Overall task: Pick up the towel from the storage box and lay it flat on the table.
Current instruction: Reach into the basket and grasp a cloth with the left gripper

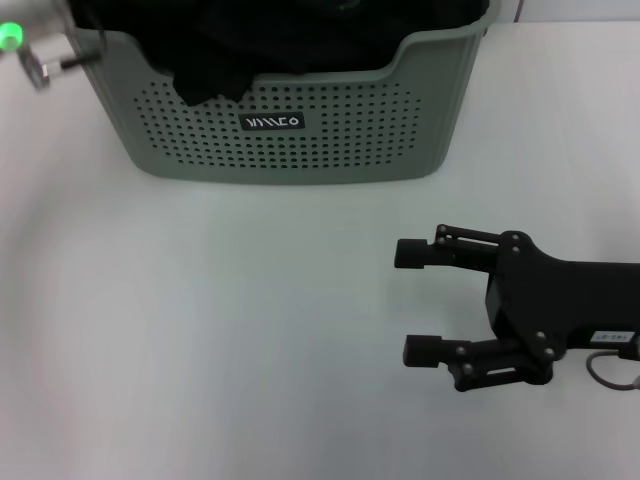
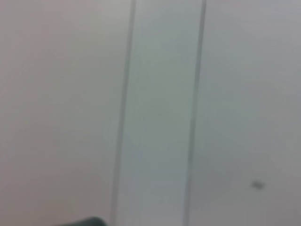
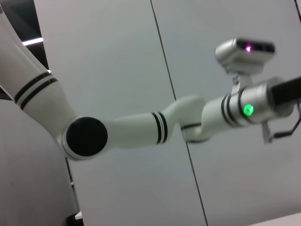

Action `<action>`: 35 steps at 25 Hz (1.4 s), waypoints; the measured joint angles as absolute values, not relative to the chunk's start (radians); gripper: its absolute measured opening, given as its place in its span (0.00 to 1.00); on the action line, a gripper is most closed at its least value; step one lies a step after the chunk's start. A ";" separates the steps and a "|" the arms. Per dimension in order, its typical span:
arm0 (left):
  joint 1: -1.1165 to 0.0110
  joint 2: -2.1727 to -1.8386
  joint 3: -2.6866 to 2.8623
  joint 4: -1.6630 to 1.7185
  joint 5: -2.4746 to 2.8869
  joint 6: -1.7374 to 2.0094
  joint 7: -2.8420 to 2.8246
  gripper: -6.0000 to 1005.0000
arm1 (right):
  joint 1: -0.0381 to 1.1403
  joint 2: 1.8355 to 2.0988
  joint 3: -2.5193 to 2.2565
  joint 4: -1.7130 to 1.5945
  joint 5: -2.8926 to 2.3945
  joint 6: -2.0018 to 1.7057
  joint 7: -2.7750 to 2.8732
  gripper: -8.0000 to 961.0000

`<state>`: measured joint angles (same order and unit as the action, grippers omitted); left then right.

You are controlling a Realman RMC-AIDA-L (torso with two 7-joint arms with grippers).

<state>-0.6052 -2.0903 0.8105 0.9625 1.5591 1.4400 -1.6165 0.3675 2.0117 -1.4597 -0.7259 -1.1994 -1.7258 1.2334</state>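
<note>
The task is sitting at its opening step: the basket (image 1: 290,120) is standing at the far side of the white table (image 1: 200,350), and only dark cloth is showing inside it, so the towel is not visible. The left arm (image 1: 30,45) is hanging beside the basket's left corner, its pincer out of sight. The right pincer (image 1: 415,302) is resting spread over bare table. Next, reaching into the basket seems called for. Behind, pale wall panels (image 2: 160,94) are showing.
</note>
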 joint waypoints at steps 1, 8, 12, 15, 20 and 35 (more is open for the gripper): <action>-0.610 -2.090 0.820 0.982 1.568 1.408 -1.622 0.75 | 0.369 2.012 -1.463 -0.724 -1.200 -1.721 1.233 0.89; -0.664 -2.091 0.936 0.987 1.590 1.084 -1.547 0.75 | 0.379 2.014 -1.493 -0.722 -1.199 -1.680 1.232 0.89; -0.696 -2.091 1.053 0.963 1.590 0.865 -1.468 0.75 | 0.382 2.014 -1.501 -0.722 -1.199 -1.672 1.232 0.89; -0.725 -2.091 1.098 0.923 1.590 0.751 -1.418 0.75 | 0.382 2.015 -1.506 -0.722 -1.199 -1.672 1.232 0.89; -0.762 -2.091 1.102 0.865 1.590 0.682 -1.412 0.75 | 0.382 2.016 -1.512 -0.722 -1.188 -1.672 1.232 0.89; -0.721 -2.095 1.106 0.864 1.508 0.660 -1.382 0.29 | 0.375 2.016 -1.517 -0.721 -1.175 -1.678 1.232 0.89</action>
<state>-0.7206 -2.0953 1.1056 0.8643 1.5082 0.6600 -1.3818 0.3754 2.0156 -1.5169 -0.7209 -1.1748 -1.6778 1.2317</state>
